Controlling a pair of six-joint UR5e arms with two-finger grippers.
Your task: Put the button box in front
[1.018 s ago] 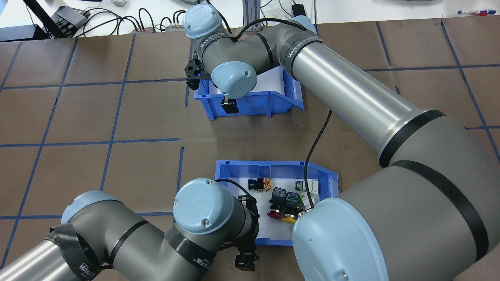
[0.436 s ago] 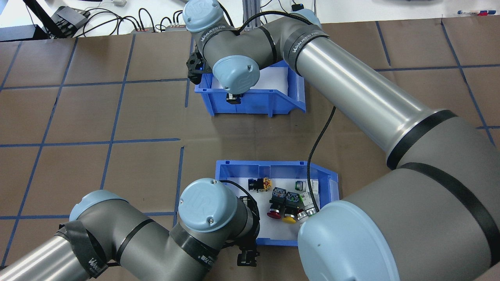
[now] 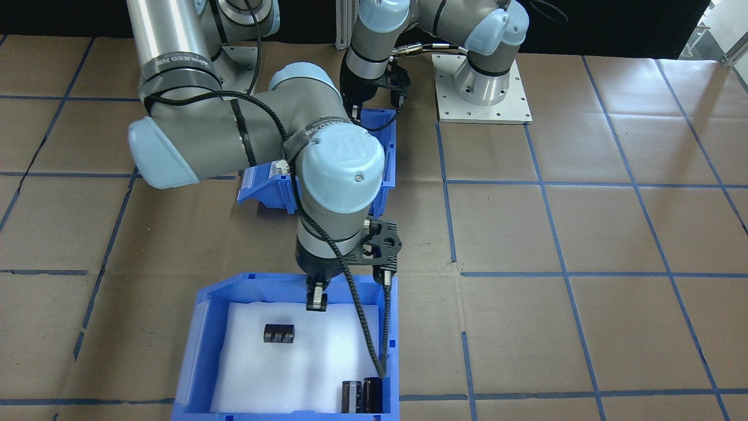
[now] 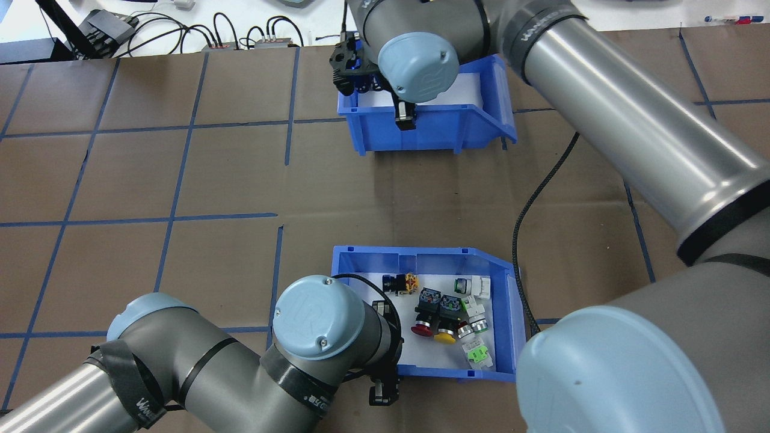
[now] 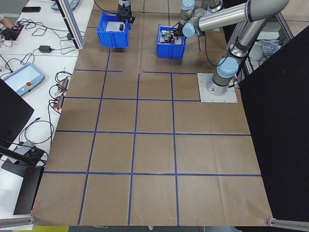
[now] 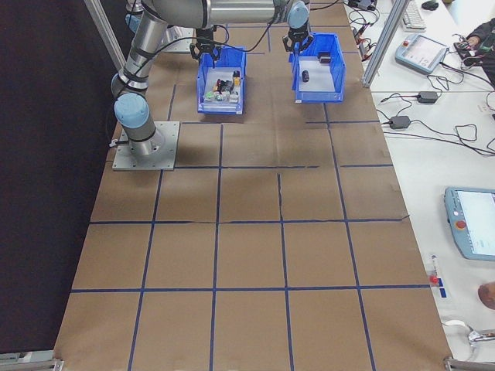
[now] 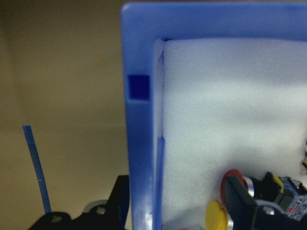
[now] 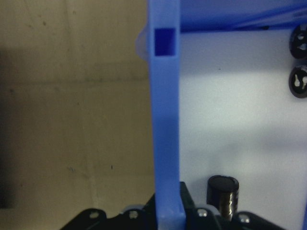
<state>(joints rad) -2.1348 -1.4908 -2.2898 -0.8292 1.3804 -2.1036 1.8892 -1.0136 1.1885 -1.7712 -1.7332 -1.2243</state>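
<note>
Both grippers (image 4: 384, 390) (image 4: 404, 114) on bin walls

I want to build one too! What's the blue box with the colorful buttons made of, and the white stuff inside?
The button box looks like hard, smooth, slightly shiny plastic. The white liner looks like soft matte foam with a finely grainy surface.

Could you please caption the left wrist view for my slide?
Left claw straddling the button box wall, foam liner and coloured buttons inside.
</note>
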